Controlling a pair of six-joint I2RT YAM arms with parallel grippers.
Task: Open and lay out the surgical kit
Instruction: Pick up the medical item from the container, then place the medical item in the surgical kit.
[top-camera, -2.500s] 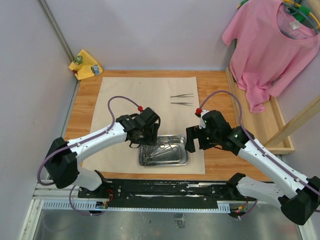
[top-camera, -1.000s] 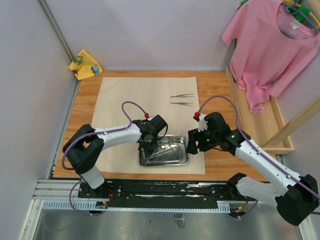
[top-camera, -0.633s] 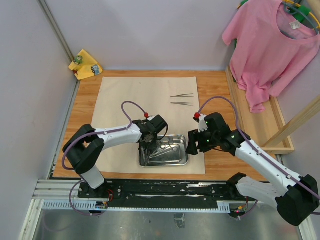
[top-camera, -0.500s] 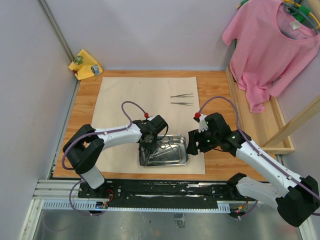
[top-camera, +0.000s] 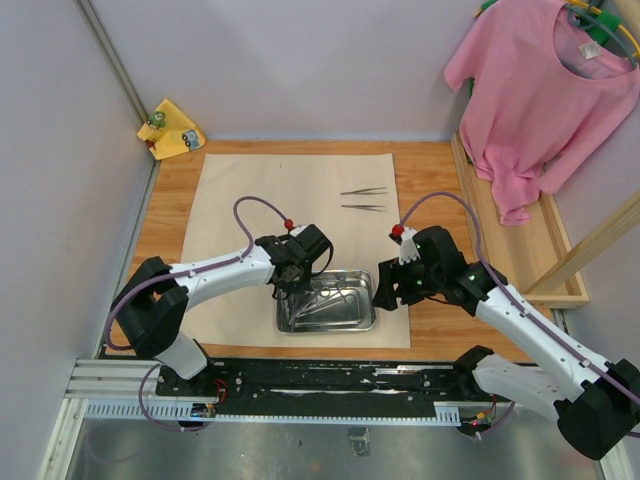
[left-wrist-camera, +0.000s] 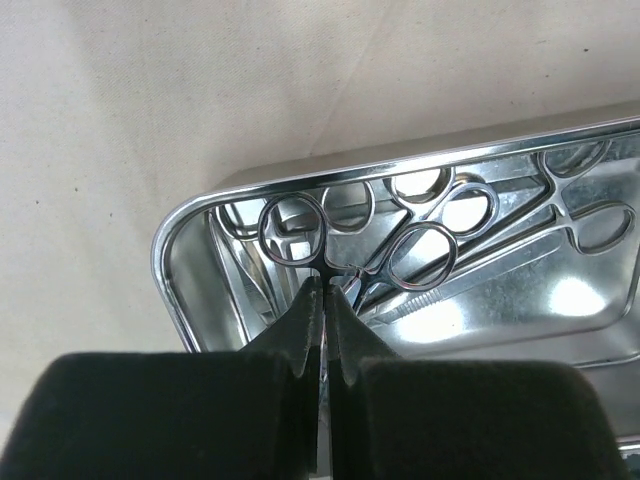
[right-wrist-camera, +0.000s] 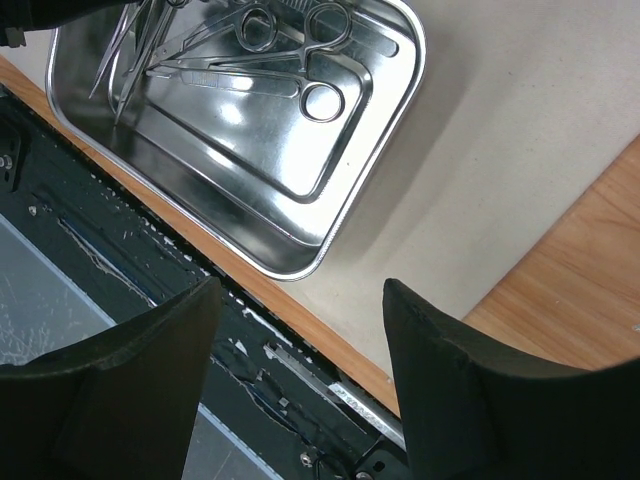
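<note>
Wooden tabletop (top-camera: 170, 215) carries a small yellow cloth (top-camera: 172, 130) in its far left corner, with the beige cloth wrap (top-camera: 260, 190) spread flat across the middle. At the wrap's near edge the left gripper (left-wrist-camera: 322, 297) reaches into the steel tray (left-wrist-camera: 165, 270), fingers clenched on the shank of one forceps (left-wrist-camera: 292, 228) just under its rings; other instruments lie beside it. Beyond the tray, two slim tweezers (top-camera: 363, 191) lie side by side on the wrap. Just beside the tray's right end, the right gripper (right-wrist-camera: 298, 295) hovers released, grasping nothing. A pink T-shirt (top-camera: 530, 90) hangs far right.
</note>
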